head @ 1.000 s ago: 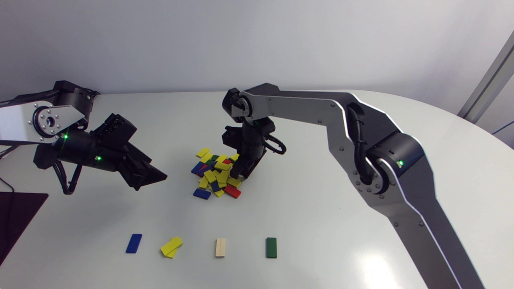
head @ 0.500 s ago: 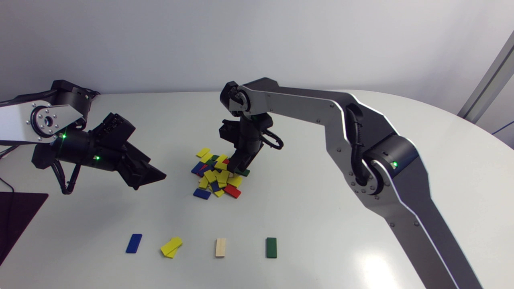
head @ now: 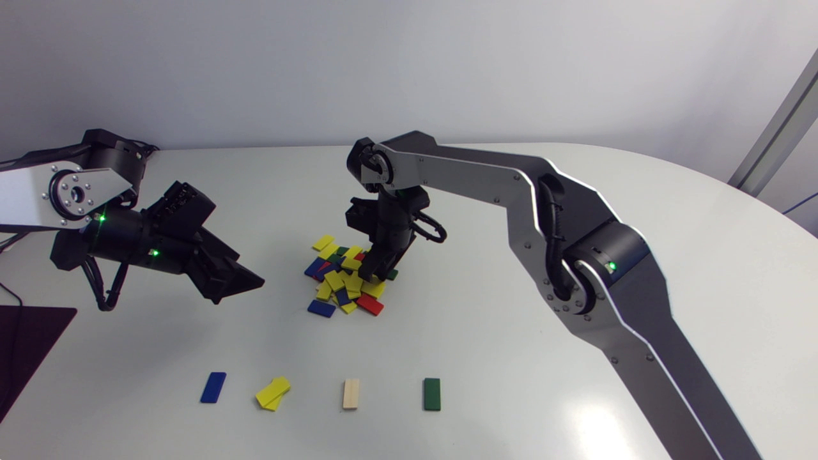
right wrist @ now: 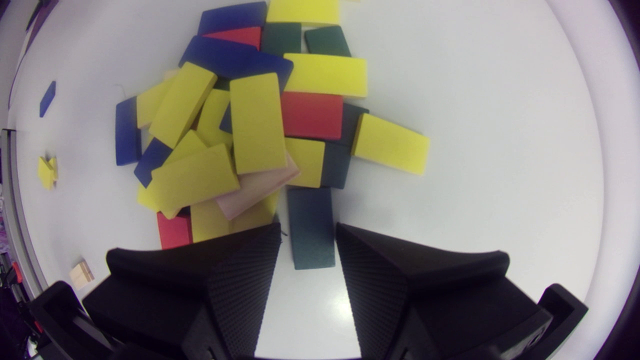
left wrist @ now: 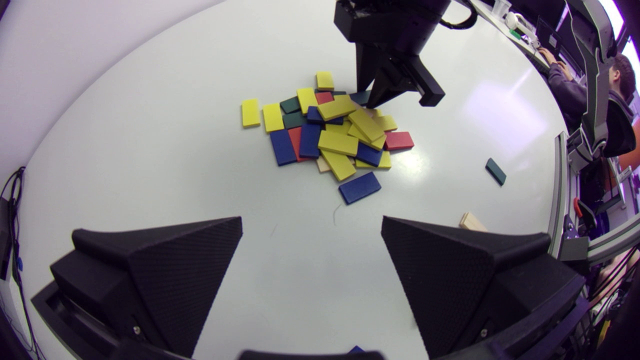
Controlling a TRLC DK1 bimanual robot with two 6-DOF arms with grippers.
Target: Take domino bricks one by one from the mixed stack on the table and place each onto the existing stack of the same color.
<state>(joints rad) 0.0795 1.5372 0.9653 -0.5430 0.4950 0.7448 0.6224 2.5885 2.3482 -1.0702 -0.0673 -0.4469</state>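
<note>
The mixed pile (head: 345, 281) of yellow, blue, red and dark green domino bricks lies mid-table. My right gripper (head: 377, 275) stands at the pile's right edge, pointing down. In the right wrist view this gripper (right wrist: 307, 232) is open a narrow way. A dark green brick (right wrist: 310, 215) lies flat on the table between its fingers, its far end right beside the pile (right wrist: 250, 130). Whether the fingers touch it I cannot tell. My left gripper (head: 246, 281) hovers left of the pile, open and empty (left wrist: 312, 225). Along the front lie the blue (head: 213, 387), yellow (head: 273, 393), pale wood (head: 351, 393) and green (head: 432, 393) stacks.
The yellow stack holds two bricks, the upper one skewed. A dark mat (head: 25, 345) lies at the table's front left edge. The white table (head: 511, 332) is bare right of the pile and between pile and stacks.
My right arm has shifted a little to the left and its jaws have widened slightly. A dark green brick at the pile's right edge has come into view beside the gripper. The left arm has kept still.
</note>
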